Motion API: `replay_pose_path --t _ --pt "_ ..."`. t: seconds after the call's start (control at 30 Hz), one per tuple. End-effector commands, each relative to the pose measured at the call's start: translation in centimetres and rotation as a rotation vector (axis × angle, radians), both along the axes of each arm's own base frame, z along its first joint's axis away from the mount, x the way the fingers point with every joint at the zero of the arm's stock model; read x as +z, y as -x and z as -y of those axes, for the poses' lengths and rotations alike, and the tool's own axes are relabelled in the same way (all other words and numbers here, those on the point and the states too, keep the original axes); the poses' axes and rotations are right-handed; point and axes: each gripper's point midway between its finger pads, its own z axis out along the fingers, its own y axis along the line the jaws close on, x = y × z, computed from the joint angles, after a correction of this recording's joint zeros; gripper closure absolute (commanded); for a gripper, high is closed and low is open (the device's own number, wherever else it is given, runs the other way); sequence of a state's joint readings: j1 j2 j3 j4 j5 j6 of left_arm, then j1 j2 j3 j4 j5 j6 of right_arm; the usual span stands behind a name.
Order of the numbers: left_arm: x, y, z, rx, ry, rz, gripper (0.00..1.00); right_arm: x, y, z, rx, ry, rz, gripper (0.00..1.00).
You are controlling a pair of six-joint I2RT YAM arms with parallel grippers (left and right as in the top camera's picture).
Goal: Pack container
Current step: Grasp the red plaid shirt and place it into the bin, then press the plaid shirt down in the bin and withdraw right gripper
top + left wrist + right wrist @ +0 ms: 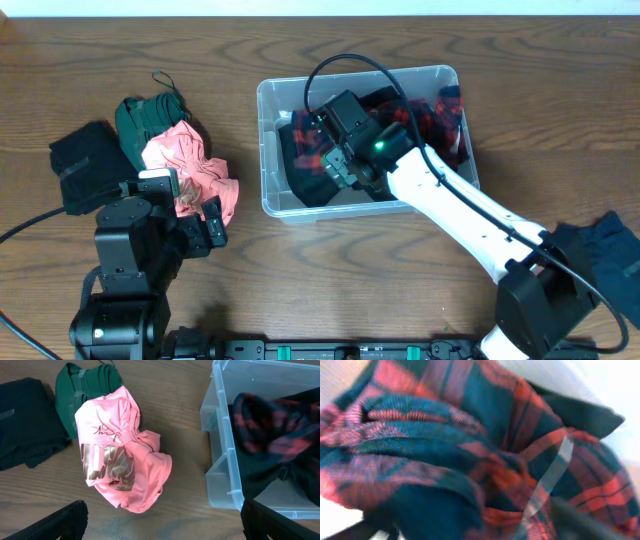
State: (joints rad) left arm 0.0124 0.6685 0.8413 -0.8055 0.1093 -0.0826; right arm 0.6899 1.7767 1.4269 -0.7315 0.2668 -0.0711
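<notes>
Now | right tool [338, 165] inside container [266, 150] | over plaid cloth [440, 115]

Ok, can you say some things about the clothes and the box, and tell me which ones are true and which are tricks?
1. The plaid cloth is inside the container. True.
2. The pink shirt is in the container too. False: it lies on the table, left of the container.
3. The right gripper is down in the container. True.
4. The left gripper is holding the green cloth. False: it is open and empty; the green cloth lies on the table.
5. A dark blue cloth lies on the table outside the container. True.
</notes>
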Motion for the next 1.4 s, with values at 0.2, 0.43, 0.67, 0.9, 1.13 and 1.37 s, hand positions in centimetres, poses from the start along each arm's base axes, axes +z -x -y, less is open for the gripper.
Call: replay_pose_path --t 0.2,0.43,0.67,0.9,1.13,1.37 --pt "0.8 -0.1 0.1 0.002 0.013 0.016 0.02 15.8 -1.9 10.9 -0.358 -0.114 0.384 0.01" --pt "0.8 -0.1 0.1 0.002 0.013 0.016 0.02 13.5 -2.2 15.5 -0.389 -0.313 0.166 0.55" --pt "0.7 -0.1 0.1 0.002 0.013 0.016 0.02 6.7 -2.7 15.3 -0.424 -0.254 -0.04 0.97" --pt "0.7 -0.1 0.1 0.002 0.013 0.016 0.02 -0.1 -3.8 16.0 -0.537 -0.146 -0.168 0.98" --pt "0.7 -0.1 0.1 0.002 0.013 0.015 0.02 -6.6 -3.5 15.4 -0.536 -0.058 -0.313 0.99" --pt "0.7 -0.1 0.1 0.002 0.013 0.014 0.02 -8.1 -3.7 14.1 -0.491 -0.034 -0.319 0.98"
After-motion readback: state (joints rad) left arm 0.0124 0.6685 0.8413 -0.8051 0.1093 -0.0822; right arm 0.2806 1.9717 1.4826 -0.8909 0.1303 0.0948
